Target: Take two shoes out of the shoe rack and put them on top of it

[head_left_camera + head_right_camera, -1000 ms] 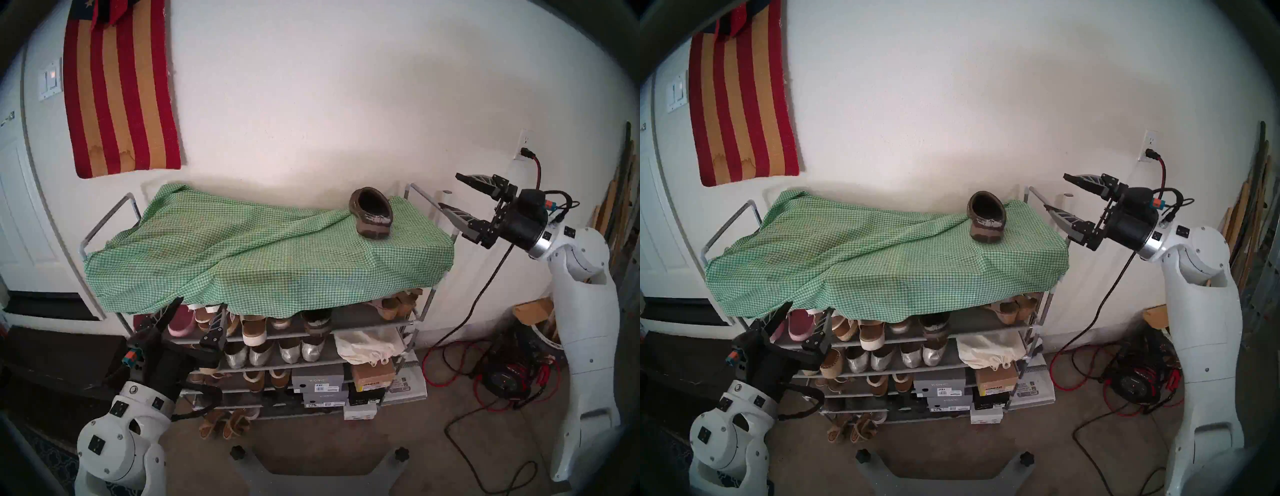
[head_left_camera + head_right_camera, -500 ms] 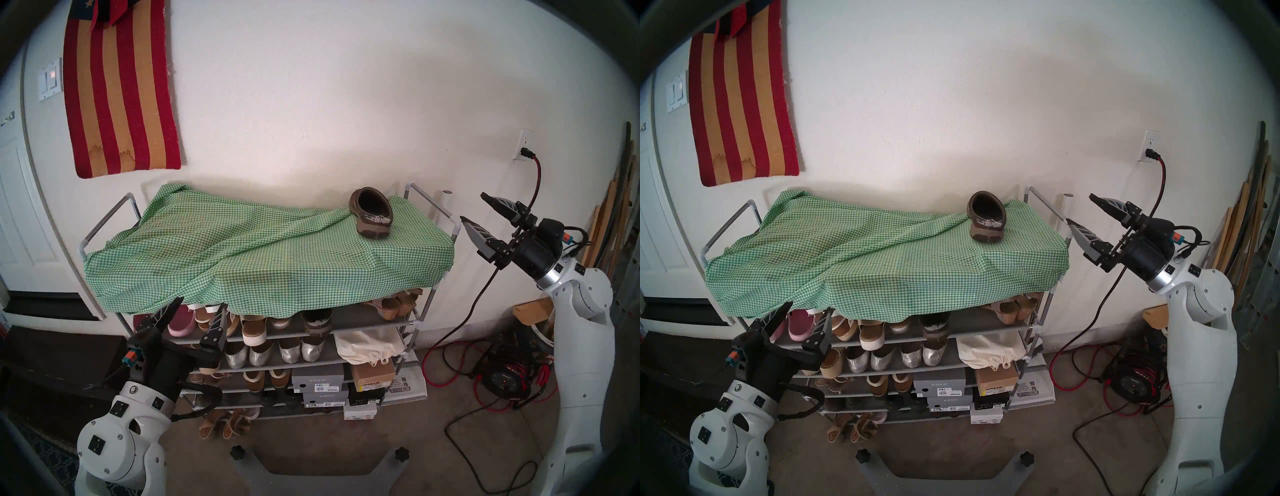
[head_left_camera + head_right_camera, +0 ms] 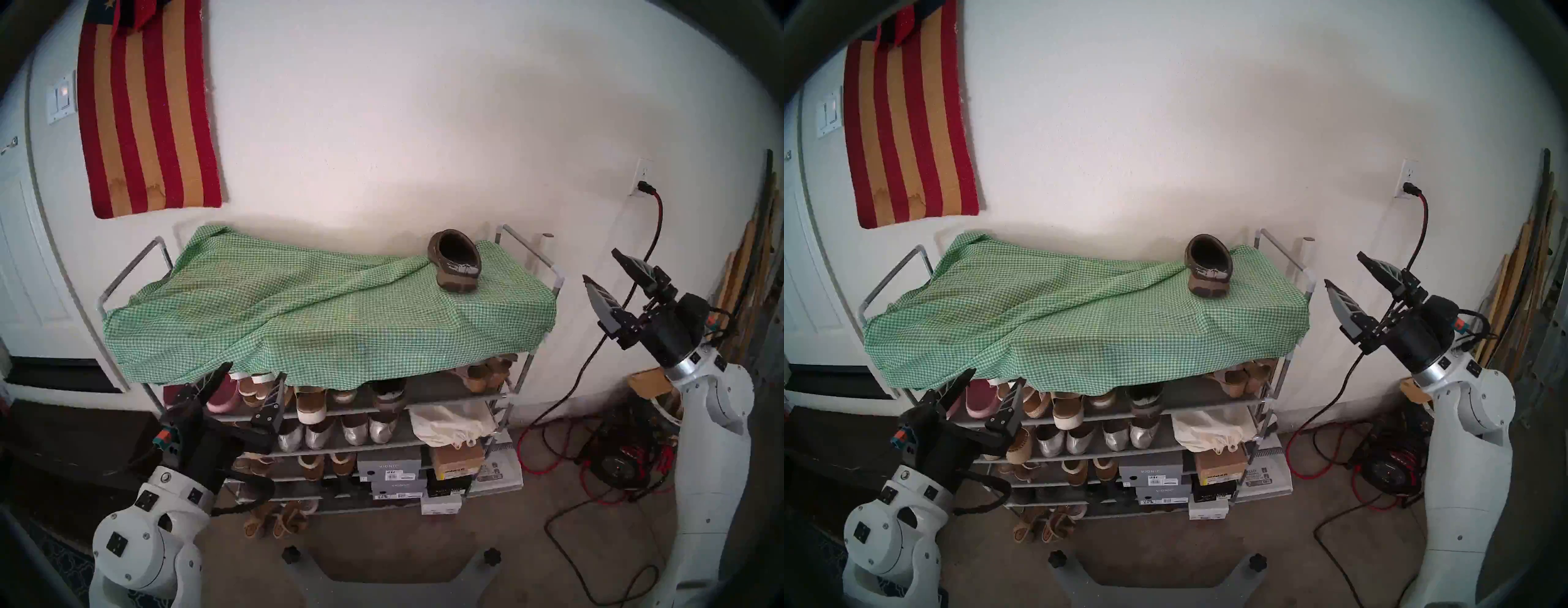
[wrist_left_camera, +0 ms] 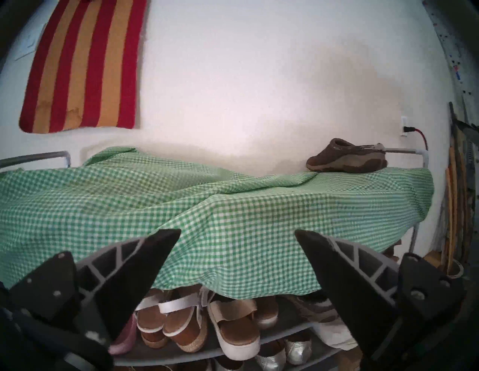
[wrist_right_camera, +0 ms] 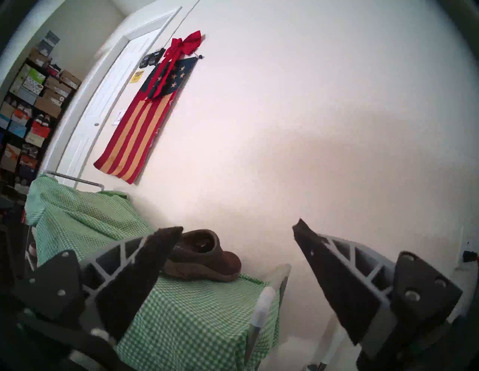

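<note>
One dark brown clog stands on the green gingham cloth on top of the shoe rack, near its right end. A second brown shoe sits on the shelf just below, half hidden by the cloth's hem. My left gripper is open and empty at the rack's front left, level with that shelf. My right gripper hangs open and empty to the right of the rack, apart from the clog.
Pink slip-ons, sandals, silver flats, a cream bag and shoe boxes fill the shelves. Red and black cables lie on the floor at the right. A striped flag hangs on the wall.
My right arm has swung right and down, away from the rack's right end, gripper still open. The left gripper has edged slightly toward the shelf. The clog on top has not moved.
</note>
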Controlling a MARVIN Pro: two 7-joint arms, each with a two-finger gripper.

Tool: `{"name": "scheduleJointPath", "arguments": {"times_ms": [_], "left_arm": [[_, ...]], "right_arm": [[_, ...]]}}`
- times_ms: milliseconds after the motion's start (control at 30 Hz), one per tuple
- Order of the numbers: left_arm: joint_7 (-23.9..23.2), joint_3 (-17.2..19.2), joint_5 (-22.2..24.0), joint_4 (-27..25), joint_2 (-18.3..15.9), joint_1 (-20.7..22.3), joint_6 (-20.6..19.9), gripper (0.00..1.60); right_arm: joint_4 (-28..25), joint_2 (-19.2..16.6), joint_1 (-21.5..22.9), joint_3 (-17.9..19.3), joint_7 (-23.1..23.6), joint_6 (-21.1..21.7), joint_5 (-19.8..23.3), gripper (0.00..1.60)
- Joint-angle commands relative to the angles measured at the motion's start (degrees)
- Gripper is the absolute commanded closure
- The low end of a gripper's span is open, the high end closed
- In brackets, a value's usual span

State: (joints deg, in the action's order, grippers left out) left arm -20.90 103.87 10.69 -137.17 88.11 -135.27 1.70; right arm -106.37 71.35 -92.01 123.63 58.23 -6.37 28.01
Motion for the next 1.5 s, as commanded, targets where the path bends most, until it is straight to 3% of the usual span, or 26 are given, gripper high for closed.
{"name": "scheduleJointPath", "arguments": {"times_ms": [0, 333, 600, 867, 1133, 1333, 1467], "left_arm": [[-6.7, 0.9, -0.8, -2.2, -5.4, -4.3, 0.2, 0.0], [-18.3, 4.4, -2.3, -1.1, -12.3, -10.0, 3.0, 0.0], [-23.8, 2.7, -9.2, 5.0, -16.2, -6.8, 11.2, 0.0], [-21.4, -4.0, -18.0, 13.0, -15.5, 1.2, 20.2, 0.0], [-15.7, -10.7, -27.0, 17.9, -13.1, 6.9, 27.6, 0.0], [-12.7, -14.8, -32.9, 22.9, -10.7, 11.9, 29.2, 0.0], [-11.6, -17.0, -35.4, 24.5, -9.2, 14.5, 28.1, 0.0]], "right_arm": [[-4.7, 6.5, -6.5, 2.3, -1.2, -2.1, 0.4, 0.0], [-11.5, 13.6, -13.2, 4.2, -5.0, -5.4, -0.4, 0.0], [-14.7, 17.8, -15.4, 4.0, -7.9, -7.2, -2.6, 0.0], [-16.0, 19.8, -16.1, 3.6, -9.7, -8.1, -4.7, 0.0], [-16.6, 20.7, -16.4, 3.3, -10.7, -8.4, -6.0, 0.0], [-16.9, 21.2, -16.5, 3.2, -11.3, -8.6, -6.6, 0.0], [-17.1, 21.4, -16.6, 3.1, -11.5, -8.6, -6.9, 0.0]]}}
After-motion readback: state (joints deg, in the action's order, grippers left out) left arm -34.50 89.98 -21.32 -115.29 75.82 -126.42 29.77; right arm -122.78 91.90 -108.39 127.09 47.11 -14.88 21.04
